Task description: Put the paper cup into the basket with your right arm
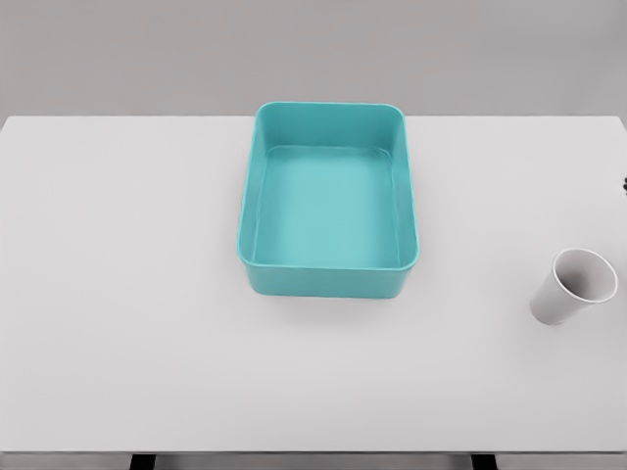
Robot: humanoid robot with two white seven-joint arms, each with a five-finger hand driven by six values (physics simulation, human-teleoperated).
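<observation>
Cup [572, 287], white paper, upright on table [118, 294], right of teal basket [328, 279]; fingers out of view.

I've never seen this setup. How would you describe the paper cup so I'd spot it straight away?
Start from the white table and find the teal basket near its middle. Look right and a little nearer the camera, close to the table's right edge: the paper cup stands there alone, apart from the basket. It is small, white and round, its open mouth showing a grey inside, unlike the big rectangular teal basket.
</observation>
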